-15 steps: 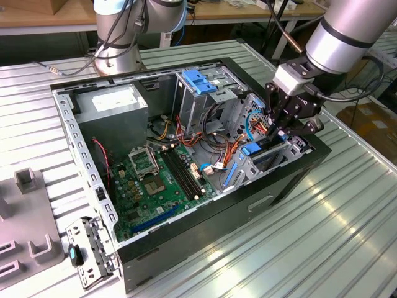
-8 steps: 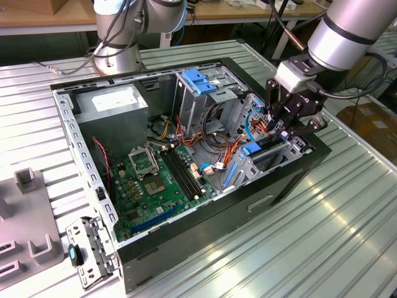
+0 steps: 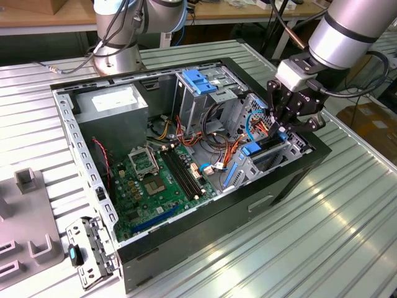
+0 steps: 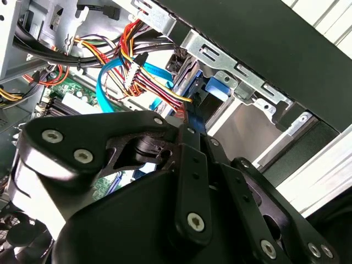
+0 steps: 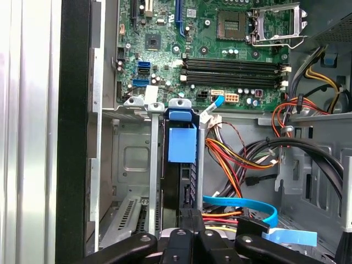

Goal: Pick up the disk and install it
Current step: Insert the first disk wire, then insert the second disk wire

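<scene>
1. Ribbed metal table (image 3: 322, 242) holds an open computer case (image 3: 186, 242), with lots of bare table on the exterior view's right.
2. Wires (image 5: 242, 157) crowd the metal slot (image 5: 155, 165).
3. Silver arm (image 3: 350, 28) leans down from the far right.
4. Black gripper (image 3: 286, 124) is squeezed shut above the disk (image 5: 181, 144), which stands on edge inside the slot by the case's right wall.

The exterior view looks down at an angle on the whole open computer case (image 3: 186, 155) from off the arm. Both wrist views sit close above the drive cage (image 5: 170, 115), sharing its blue plastic and the wire bundle (image 4: 148, 77).
</scene>
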